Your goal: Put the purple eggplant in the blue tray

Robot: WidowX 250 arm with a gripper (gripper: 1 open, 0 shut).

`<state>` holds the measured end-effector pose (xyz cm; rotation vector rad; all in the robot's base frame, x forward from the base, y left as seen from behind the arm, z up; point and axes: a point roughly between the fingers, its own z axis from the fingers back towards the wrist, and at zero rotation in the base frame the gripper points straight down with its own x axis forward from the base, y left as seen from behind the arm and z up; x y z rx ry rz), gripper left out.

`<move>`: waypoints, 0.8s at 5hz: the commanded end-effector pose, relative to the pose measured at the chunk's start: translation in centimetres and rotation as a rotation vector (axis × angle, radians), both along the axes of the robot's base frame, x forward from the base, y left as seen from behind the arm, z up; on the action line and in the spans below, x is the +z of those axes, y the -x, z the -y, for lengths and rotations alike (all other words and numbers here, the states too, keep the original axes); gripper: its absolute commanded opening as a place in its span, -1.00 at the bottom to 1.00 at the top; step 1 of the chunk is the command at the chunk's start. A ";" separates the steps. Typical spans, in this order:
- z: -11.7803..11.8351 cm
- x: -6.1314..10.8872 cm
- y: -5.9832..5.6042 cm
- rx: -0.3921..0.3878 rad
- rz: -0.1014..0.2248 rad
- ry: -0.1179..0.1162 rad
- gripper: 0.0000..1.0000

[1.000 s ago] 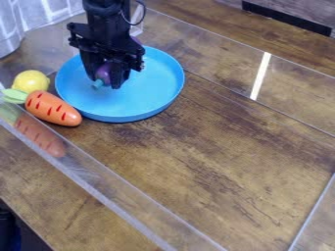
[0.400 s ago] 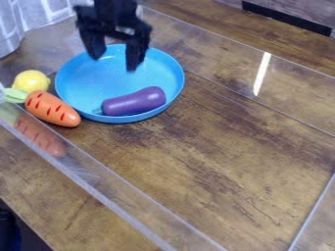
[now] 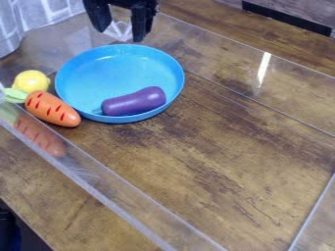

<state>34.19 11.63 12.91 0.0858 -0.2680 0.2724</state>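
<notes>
The eggplant (image 3: 133, 101) lies in the blue tray (image 3: 92, 71), the open gripper (image 3: 120, 24) above its far rim, a carrot (image 3: 53, 109) left.

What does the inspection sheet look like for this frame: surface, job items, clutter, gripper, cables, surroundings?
Surface: wooden table, dark brown planks, a light glare streak at right, a clear raised edge along the near left side.
Job's things: purple eggplant lies on its side inside the blue tray, toward the tray's near rim.
Clutter: orange carrot left of the tray, with a yellow round object just behind it.
Gripper: gripper above the tray's far edge, partly cut off by the frame top, fingers open, holding nothing.
Cables: nothing seen.
Surroundings: dark objects at the top right, too cropped to name.
</notes>
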 end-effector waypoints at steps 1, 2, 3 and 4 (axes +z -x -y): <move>-0.8 3.4 0.0 0.012 0.094 -0.025 1.00; -0.7 3.2 -0.1 0.008 0.092 -0.018 1.00; -0.7 3.0 -0.1 0.004 0.089 -0.011 1.00; -0.7 2.8 -0.1 0.002 0.088 -0.002 1.00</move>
